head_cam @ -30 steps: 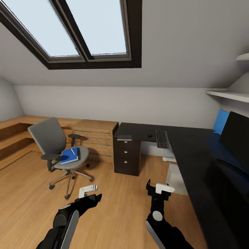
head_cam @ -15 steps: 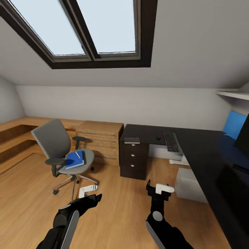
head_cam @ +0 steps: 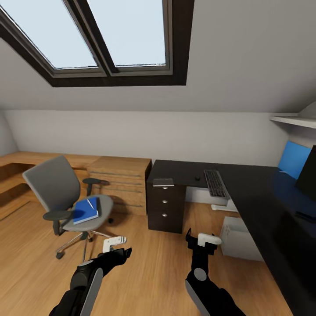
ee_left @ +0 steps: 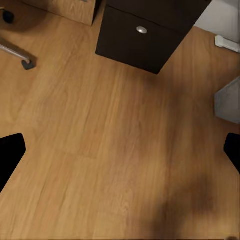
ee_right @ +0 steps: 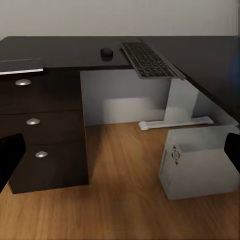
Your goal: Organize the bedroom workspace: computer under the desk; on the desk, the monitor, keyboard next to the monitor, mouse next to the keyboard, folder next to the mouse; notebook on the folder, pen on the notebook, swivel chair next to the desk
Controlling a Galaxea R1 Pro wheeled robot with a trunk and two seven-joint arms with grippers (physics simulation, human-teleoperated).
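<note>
The grey swivel chair (head_cam: 57,186) stands on the wood floor at the left, apart from the black desk (head_cam: 254,188). On its seat lies the blue folder (head_cam: 85,211) with the white pen (head_cam: 91,204) on top. The keyboard (head_cam: 215,183) and the mouse (head_cam: 197,178) lie on the desk, also seen as keyboard (ee_right: 147,59) and mouse (ee_right: 106,51). A grey notebook (head_cam: 163,182) rests on the desk corner above the drawers. The monitor (head_cam: 308,173) is cut by the right edge. The computer (head_cam: 239,239) stands under the desk. My left gripper (head_cam: 118,249) and right gripper (head_cam: 199,239) hover open and empty over the floor.
Black drawers (head_cam: 165,206) hold up the desk's left end. A light wood drawer unit (head_cam: 118,184) and a low wood bench stand behind the chair. A blue panel (head_cam: 293,159) and a white shelf (head_cam: 294,120) are at the right. Skylights are overhead.
The whole picture has shifted, so the camera has moved; the chair and desk now sit a little further left than half a second ago. Both arms hold the same pose.
</note>
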